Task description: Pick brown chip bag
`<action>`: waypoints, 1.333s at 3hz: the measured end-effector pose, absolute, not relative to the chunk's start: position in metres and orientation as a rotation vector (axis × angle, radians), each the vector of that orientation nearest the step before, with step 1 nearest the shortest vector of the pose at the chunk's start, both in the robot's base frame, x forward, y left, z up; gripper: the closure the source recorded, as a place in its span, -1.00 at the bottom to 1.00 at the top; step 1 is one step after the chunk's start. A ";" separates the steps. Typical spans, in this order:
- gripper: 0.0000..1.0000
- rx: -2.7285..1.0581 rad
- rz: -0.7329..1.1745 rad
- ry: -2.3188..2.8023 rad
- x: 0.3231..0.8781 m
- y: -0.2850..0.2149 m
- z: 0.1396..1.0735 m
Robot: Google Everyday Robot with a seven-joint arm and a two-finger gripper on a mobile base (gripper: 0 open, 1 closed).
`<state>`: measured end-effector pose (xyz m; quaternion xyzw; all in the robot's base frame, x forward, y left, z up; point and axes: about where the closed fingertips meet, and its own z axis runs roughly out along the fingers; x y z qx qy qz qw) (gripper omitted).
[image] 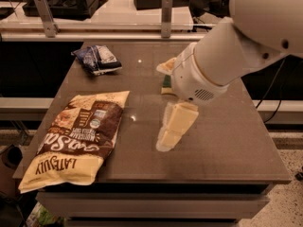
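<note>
Your gripper (173, 129) hangs low over the middle of the table (227, 145), pointing down and to the left. It is seen side-on, so you cannot tell whether the claw is apart or together. It holds nothing. The brown chip bag (78, 138) lies flat at the front left of the table, well apart from the gripper. Its near end sits right at the table's front edge, and its left side runs close along the left edge. That placement is your main hazard: if you come in low from the right and catch the bag's side, you will likely shove the glossy, light bag leftward or forward off the table instead of grasping it. A flat, puffed bag also gives the claw little to bite, so a shallow pinch on the slick film may slip as you lift. Coming down too hard could press into the tabletop or crush the contents. Watch the bulky arm (227, 56) too. It already covers most of the green sponge (165, 85) behind the gripper, and a wide swing could drag that along. The small blue and white snack bag (97, 59) at the far left is not your target. Don't drift toward it.
</note>
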<state>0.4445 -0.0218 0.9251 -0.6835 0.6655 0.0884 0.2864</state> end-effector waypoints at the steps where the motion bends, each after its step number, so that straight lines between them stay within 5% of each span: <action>1: -1.00 -1.953 0.233 1.566 0.425 0.023 0.932; 4: -1.00 -1.963 0.207 1.454 0.443 0.069 0.933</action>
